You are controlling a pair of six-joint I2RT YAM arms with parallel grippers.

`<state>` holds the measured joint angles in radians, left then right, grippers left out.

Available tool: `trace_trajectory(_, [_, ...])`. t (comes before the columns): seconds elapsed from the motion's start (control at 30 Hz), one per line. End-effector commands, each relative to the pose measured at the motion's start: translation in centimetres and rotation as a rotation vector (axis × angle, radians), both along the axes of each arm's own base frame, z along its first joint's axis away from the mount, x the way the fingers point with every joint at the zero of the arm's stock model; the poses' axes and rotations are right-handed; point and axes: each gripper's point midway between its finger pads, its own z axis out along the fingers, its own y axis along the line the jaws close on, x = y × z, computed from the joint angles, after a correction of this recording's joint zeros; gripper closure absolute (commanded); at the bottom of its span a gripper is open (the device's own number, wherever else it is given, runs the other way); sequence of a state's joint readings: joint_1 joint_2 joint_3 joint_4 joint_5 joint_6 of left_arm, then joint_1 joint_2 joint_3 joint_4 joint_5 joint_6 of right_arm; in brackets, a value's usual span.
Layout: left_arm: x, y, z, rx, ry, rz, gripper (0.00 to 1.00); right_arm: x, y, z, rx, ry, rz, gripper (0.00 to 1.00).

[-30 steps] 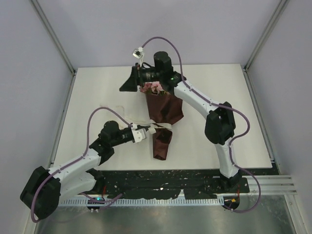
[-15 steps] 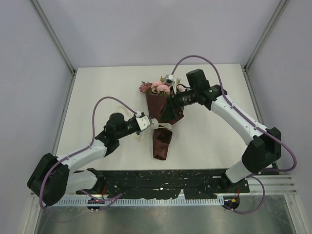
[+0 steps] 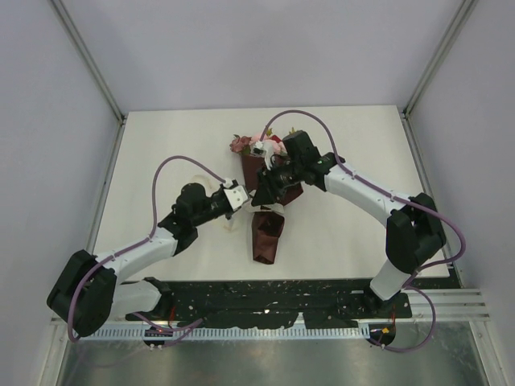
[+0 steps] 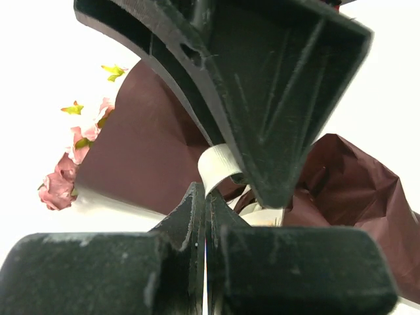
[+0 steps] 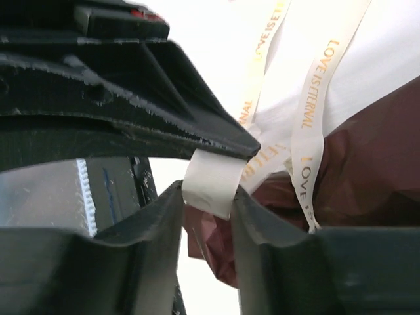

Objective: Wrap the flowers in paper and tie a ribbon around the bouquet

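Bouquet (image 3: 268, 235) is lying flat in the middle of the white table (image 3: 161, 145), wide end pointing away from the arm bases and narrow end toward them. Pink flowers (image 3: 244, 143) poke out past the far edge of the maroon paper (image 4: 147, 154), with a few green leaf tips showing. The cream ribbon (image 5: 307, 115) crosses the cone about halfway down. Up close you can read gold "LOVE IS ETERNAL" lettering on it, with two strands running side by side over the paper.

Both arms are crowded in at that waist spot. On the cone's left side the left gripper (image 4: 205, 209) has its fingers pressed tight together. A strip of ribbon curls up out of the tips, so it's pinching the ribbon. From the far right comes the right gripper (image 5: 209, 195), nose to nose with the other one, practically touching. Its fingers are apart, and that short curl of ribbon sits in the gap between them, looking like it touches both. Honestly can't tell if that's a real grip or if it's just bracketing the loop. A bit more ribbon lies faintly on the table to the left of the cone, near the left arm.
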<state>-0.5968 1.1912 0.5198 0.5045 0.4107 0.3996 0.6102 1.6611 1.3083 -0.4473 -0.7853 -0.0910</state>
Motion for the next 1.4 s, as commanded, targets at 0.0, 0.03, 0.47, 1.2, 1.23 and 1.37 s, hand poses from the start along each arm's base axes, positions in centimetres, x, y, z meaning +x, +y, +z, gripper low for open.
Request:
trace_trajectory(0.0, [1.0, 0.1, 1.7, -0.03, -0.042, 0.032, 1.0, 1.0, 1.3, 1.7, 0.081, -0.074, -0.013, 0.71])
trace_trajectory(0.03, [1.1, 0.4, 1.7, -0.024, -0.042, 0.047, 1.0, 0.8, 1.2, 1.6, 0.077, -0.065, -0.009, 0.91])
trace_trajectory(0.47, [2.8, 17.0, -5.9, 0.483, 0.266, 0.163, 0.27, -0.7, -0.7, -0.7, -0.054, -0.068, 0.068, 0.94])
trace_trajectory(1.2, [14.3, 20.3, -11.0, 0.693, 0.672, 0.224, 0.28, 0.6, -0.7, -1.5, -0.096, -0.082, 0.058, 0.94])
trace_trajectory(1.23, [14.3, 20.1, -11.0, 0.714, 0.677, 0.199, 0.28, 0.6, -0.7, -1.6, -0.099, -0.079, 0.057, 0.94])
trace_trajectory(1.37, [15.7, 19.7, -10.7, 0.801, 0.736, 0.169, 0.34, 0.9, -0.7, -1.6, -0.104, -0.083, 0.054, 0.95])
